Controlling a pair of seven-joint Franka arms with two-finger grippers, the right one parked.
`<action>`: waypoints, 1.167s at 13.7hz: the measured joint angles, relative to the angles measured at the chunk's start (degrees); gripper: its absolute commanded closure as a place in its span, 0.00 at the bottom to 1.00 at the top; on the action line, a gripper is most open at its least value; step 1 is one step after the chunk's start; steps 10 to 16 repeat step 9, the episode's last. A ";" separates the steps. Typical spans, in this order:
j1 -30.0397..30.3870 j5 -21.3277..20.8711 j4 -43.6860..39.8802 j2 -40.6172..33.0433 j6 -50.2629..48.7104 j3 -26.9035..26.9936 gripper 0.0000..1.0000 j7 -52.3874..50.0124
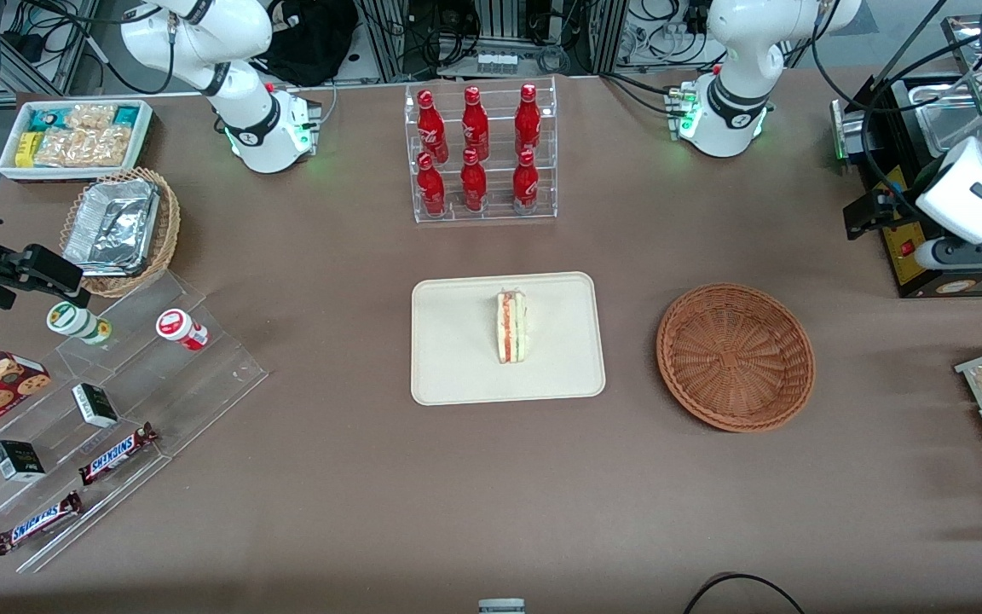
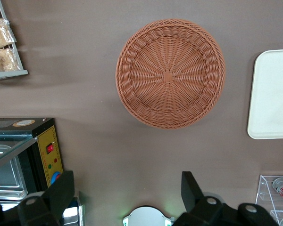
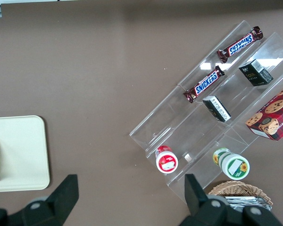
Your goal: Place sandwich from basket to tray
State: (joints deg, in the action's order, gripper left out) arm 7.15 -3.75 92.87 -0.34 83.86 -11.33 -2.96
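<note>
Sandwich on tray, basket empty, arm withdrawn high

Sandwich (image 1: pixel 510 326) lies on the tray (image 1: pixel 457 375), roughly central, long axis running toward and away from the front camera, layered cut edge with red, white and green filling facing up. Basket (image 1: pixel 735 356) sits apart from the tray, toward the working arm's end of the table, and holds nothing; the left wrist view confirms a bare woven floor in the basket (image 2: pixel 170 73). Judged from this layout, the transfer looks complete.

Handling estimate: the wedge is likely light and soft, bread compressible, filling layers prone to sliding apart under shear. A grip, if needed again, would best go across the two flat bread faces near mid-length with light force, not on the thin tip or on the filling edge.

Arm pose: gripper (image 2: pixel 125 193) hangs high above the bare table, near the black appliance (image 1: pixel 909 222), camera looking straight down with basket and a corner of the tray (image 2: pixel 273 94) in sight. Its two fingers (image 2: pixel 191 186) stand wide apart with nothing between them. Gripper is well clear of both basket and tray
</note>
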 measured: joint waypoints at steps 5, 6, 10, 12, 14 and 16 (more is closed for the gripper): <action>0.06 3.45 -1.30 0.42 2.28 0.10 0.00 0.00; 0.06 3.45 -1.45 0.42 2.28 0.11 0.00 0.00; 0.07 3.45 -1.63 0.42 2.28 0.37 0.00 0.01; 0.07 3.45 -1.63 0.42 2.28 0.37 0.00 0.01; 0.07 3.45 -1.63 0.42 2.28 0.37 0.00 0.01; 0.07 3.45 -1.63 0.42 2.28 0.37 0.00 0.01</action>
